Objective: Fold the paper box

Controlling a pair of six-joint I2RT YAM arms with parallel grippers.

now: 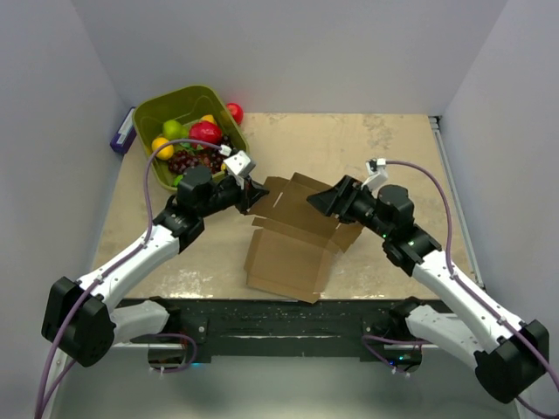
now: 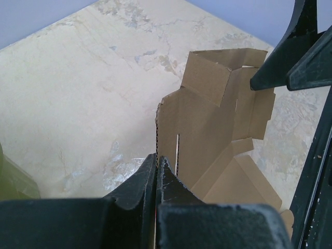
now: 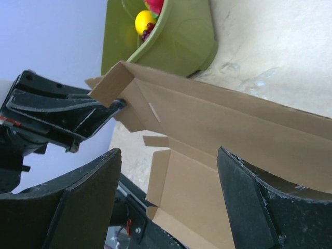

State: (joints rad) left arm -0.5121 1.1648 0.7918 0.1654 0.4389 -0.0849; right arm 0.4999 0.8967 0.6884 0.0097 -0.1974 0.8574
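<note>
Beige marbled table (image 1: 393,148) carries the whole scene. An olive-green bin (image 1: 144,122) of fruit stands just behind the left gripper (image 1: 253,194). The paper box (image 1: 293,240), a half-formed blank of brown corrugated cardboard, sits between the two claws. Its flat panel spreads out below them toward the arm bases, and its raised walls stand at claw height.

The left gripper is clenched on the upper edge of a standing wall, with the cardboard nipped between its fingertips. The right gripper (image 1: 319,202) is released, its jaws spread wide just beside the opposite wall and gripping nothing.

The step appears to be raising and squaring the side walls. It would go best if the left claw holds its pinch as an anchor while the right claw pushes its wall along the crease, not across it, so the thin board does not buckle.

The box's long axis runs away from the arms. Its flat end points toward the bases and its folded end toward the far wall.
</note>
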